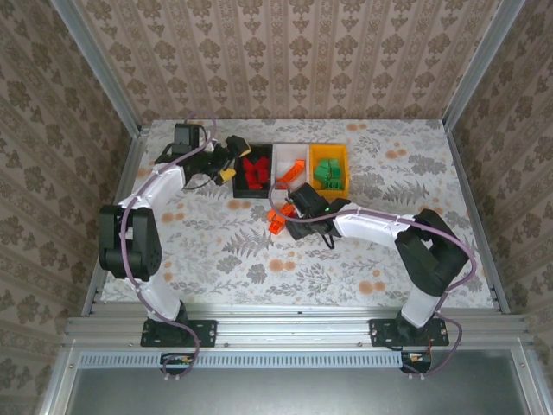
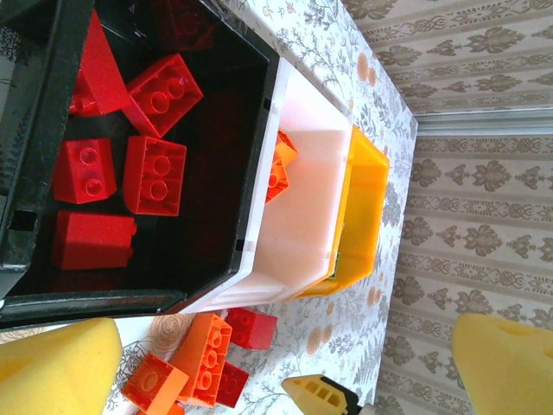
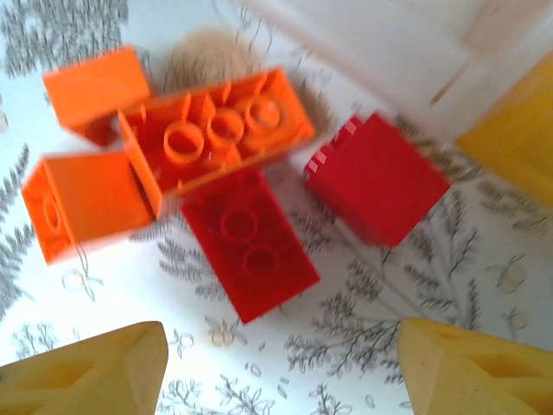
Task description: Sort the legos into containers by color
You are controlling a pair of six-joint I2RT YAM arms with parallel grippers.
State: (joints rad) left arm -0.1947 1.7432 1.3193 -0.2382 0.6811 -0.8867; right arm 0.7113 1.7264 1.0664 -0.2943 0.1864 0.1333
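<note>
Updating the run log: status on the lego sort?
Left gripper open, empty, at black bin. Right gripper open, empty, above loose orange and red legos. Nothing blocking them.

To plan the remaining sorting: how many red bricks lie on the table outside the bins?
2. One red brick lies studs down against the long orange brick; the other red brick lies to its right, nearer the white bin. More may be hidden beneath the arm.
</note>
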